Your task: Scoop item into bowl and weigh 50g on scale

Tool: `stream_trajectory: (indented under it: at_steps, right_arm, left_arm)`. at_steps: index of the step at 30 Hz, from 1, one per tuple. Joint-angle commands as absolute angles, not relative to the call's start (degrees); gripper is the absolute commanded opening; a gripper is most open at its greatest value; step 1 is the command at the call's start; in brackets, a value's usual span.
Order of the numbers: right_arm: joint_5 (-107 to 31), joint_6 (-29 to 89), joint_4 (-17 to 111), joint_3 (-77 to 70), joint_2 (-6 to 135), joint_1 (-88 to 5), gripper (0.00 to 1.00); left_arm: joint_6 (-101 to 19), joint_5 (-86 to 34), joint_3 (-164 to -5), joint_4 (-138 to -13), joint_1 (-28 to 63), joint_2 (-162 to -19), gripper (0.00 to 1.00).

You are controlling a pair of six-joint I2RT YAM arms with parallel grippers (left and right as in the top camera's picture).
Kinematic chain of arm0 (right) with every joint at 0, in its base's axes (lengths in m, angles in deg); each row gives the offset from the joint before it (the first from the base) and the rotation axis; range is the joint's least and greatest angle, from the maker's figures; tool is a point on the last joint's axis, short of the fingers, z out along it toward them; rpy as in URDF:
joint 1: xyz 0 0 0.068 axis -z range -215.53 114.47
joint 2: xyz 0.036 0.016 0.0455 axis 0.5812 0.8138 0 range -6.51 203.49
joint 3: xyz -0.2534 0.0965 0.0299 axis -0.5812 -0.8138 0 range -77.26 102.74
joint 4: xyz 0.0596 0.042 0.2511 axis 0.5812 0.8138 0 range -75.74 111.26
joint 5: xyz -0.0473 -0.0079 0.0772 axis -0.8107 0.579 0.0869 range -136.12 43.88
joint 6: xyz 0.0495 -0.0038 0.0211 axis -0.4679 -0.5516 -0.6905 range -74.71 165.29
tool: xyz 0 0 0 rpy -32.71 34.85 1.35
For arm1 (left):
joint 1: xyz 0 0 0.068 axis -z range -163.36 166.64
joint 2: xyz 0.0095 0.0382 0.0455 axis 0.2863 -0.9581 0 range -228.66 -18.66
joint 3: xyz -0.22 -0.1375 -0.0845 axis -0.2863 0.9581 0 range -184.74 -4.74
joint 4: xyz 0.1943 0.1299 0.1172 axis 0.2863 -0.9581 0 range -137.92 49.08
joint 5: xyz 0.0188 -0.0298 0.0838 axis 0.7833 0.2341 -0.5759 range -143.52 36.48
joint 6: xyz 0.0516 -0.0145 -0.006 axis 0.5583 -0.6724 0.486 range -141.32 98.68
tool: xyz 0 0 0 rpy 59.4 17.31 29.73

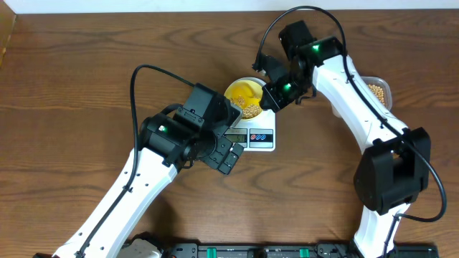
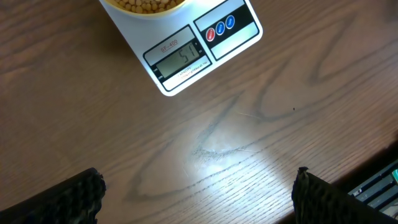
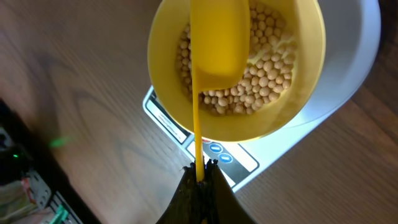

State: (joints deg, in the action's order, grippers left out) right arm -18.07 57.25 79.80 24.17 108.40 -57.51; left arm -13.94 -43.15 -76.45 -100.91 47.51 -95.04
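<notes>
The pale-yellow bowl (image 1: 244,95) sits on the white scale (image 1: 252,136) and holds a layer of tan beans (image 3: 261,71). My right gripper (image 3: 200,168) is shut on the thin handle of the bright yellow scoop (image 3: 219,37), whose cup hangs over the bowl (image 3: 311,68). In the overhead view the right gripper (image 1: 275,92) is at the bowl's right rim. My left gripper (image 2: 198,193) is open and empty, over bare table just in front of the scale (image 2: 180,56), whose display seems to read 51. It shows in the overhead view (image 1: 226,154).
A clear plastic tub with more beans (image 1: 379,91) stands at the right, partly behind the right arm. The wooden table (image 1: 86,86) extends left and forward. A black rail runs along the table's front edge (image 1: 251,251).
</notes>
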Motion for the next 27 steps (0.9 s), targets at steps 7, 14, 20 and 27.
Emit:
stream_trajectory:
  at_steps: [7,14,20,27]
  right_arm:
    - [-11.22,54.44,79.41,24.1,109.67,-55.65,0.01]
    - [-6.68,53.87,78.97,24.1,109.63,-52.68,0.01]
    - [-4.14,53.84,79.17,24.12,109.63,-51.35,0.01]
    - [-0.27,53.01,78.73,24.67,109.58,-50.12,0.01]
  left_arm:
    - [-13.84,-43.3,-77.19,-101.04,47.58,-94.58,0.98]
    - [-13.84,-43.3,-77.19,-101.04,47.58,-94.58,0.98]
    - [-13.84,-43.3,-77.19,-101.04,47.58,-94.58,0.98]
    - [-13.84,-43.3,-77.19,-101.04,47.58,-94.58,0.98]
